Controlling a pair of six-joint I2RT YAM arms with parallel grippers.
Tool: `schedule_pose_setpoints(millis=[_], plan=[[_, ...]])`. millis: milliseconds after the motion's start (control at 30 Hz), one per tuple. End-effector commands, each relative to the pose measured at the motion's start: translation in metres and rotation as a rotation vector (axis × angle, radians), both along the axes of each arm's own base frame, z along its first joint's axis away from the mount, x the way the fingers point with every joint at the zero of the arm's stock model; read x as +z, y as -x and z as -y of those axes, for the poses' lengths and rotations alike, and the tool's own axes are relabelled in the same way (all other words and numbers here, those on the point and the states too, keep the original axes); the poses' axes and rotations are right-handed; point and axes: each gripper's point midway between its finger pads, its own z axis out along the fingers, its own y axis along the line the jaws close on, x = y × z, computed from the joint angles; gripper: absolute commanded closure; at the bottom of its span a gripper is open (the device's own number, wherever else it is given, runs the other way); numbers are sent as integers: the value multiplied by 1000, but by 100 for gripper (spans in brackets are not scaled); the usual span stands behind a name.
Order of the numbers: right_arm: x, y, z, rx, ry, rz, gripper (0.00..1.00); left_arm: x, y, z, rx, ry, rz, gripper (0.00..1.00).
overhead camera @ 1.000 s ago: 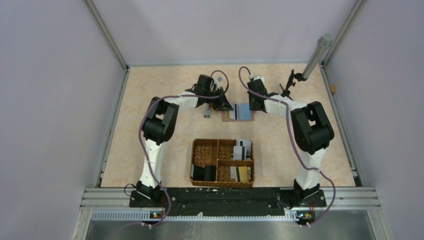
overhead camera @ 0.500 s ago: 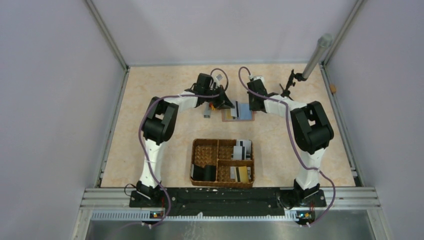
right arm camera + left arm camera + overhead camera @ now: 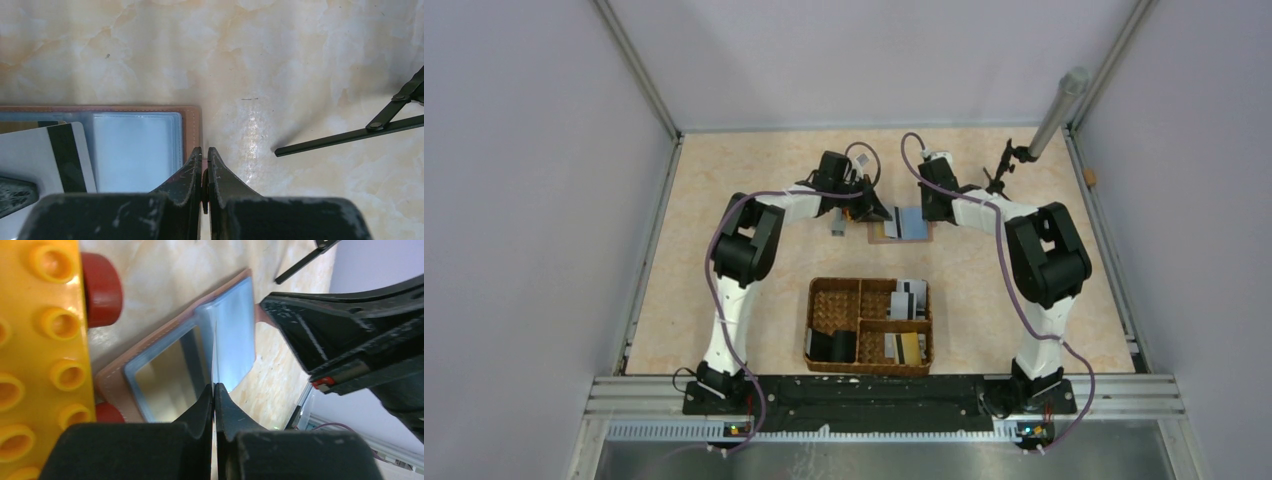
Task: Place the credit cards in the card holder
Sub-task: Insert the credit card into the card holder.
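Note:
The card holder (image 3: pixel 914 225) lies open on the table at the back, brown outside, light blue pockets (image 3: pixel 135 150) inside. My left gripper (image 3: pixel 215 385) is shut on a white credit card with a black stripe (image 3: pixel 55 155). In the left wrist view this card shows edge-on (image 3: pixel 215 347), standing over the holder's blue pockets (image 3: pixel 232 340). My right gripper (image 3: pixel 204 150) is shut on the small brown tab at the holder's right edge. More credit cards stand in the basket's right compartments (image 3: pixel 909 298).
A woven brown basket (image 3: pixel 810 322) sits near the arm bases with a black blocky object (image 3: pixel 832 346) in it. A yellow studded toy block with red wheels (image 3: pixel 40 340) lies just left of the holder. A black stand's thin legs (image 3: pixel 350 135) reach in at the right.
The left wrist has shifted slightly over the holder's left half, still holding the card. The right arm has stayed where it was.

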Motion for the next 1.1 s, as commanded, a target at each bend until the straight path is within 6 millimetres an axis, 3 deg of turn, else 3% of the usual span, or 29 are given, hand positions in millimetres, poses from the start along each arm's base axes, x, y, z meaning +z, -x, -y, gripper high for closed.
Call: schedule_pose_setpoints(millis=[0,1067], plan=[[15,-15,-6,-4,-25,46,100,-2,-10,-3,10,-26,30,100],[12,-16,-9,-2,-34,37,100,-15,-10,10,15,22,-2,100]])
